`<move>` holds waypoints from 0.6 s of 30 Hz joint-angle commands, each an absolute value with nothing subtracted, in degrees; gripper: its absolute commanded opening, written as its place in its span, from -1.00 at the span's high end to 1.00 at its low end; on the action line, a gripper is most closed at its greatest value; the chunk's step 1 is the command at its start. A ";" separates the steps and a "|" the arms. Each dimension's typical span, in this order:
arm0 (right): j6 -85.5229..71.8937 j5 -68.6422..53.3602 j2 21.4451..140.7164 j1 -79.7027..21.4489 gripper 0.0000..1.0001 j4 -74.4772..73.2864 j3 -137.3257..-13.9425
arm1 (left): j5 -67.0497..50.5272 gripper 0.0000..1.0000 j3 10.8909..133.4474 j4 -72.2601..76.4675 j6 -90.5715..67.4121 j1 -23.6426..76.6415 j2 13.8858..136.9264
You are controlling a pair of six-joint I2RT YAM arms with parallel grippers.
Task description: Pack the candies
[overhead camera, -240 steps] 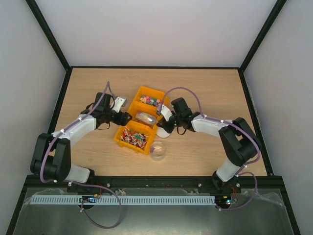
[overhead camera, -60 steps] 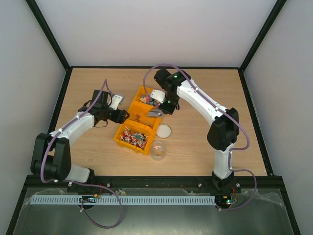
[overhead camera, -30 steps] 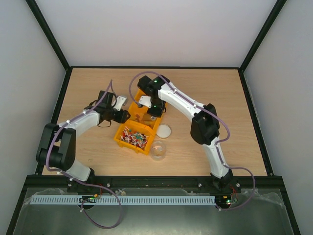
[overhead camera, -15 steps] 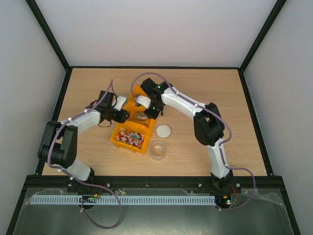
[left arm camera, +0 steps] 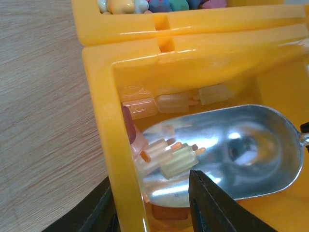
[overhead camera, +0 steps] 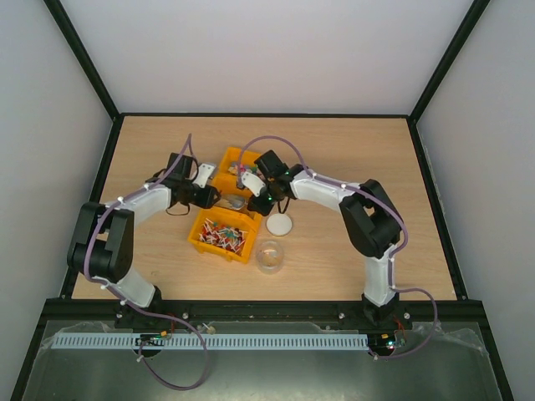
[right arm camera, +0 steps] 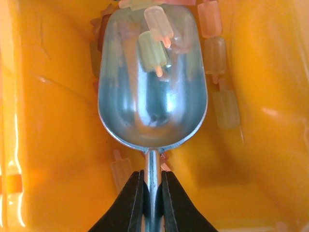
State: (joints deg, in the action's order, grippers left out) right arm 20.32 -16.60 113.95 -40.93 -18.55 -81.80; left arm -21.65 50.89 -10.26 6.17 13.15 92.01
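Note:
The candies, tiny sweets in mixed colours, fill the far yellow bin; only a strip of them shows at the top of the left wrist view. My right gripper is shut on the handle of a metal scoop. The scoop lies low in the middle yellow bin, with two pale lolly-shaped pieces in its bowl. My left gripper is open and straddles that bin's left wall, its inner finger clear of the wall. From above, both grippers meet at the middle bin.
The nearest yellow bin holds red-and-white sticks. A clear open jar stands on the table just right of it, with its white lid lying flat behind it. More pale lolly-shaped pieces lie along the middle bin's floor.
My right arm swung left and moved the scoop across the middle bin. The bins slid and turned a little to the left. My left gripper's jaws narrowed.

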 commanded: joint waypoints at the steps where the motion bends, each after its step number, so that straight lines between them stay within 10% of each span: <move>1: 16.80 -25.62 110.72 -38.79 0.97 -8.87 -75.95 | -25.93 0.24 53.53 -11.66 7.04 11.18 92.77; 18: 18.64 -33.74 104.15 -33.05 0.97 0.14 -65.73 | -30.13 0.04 54.31 -13.10 8.94 7.07 88.50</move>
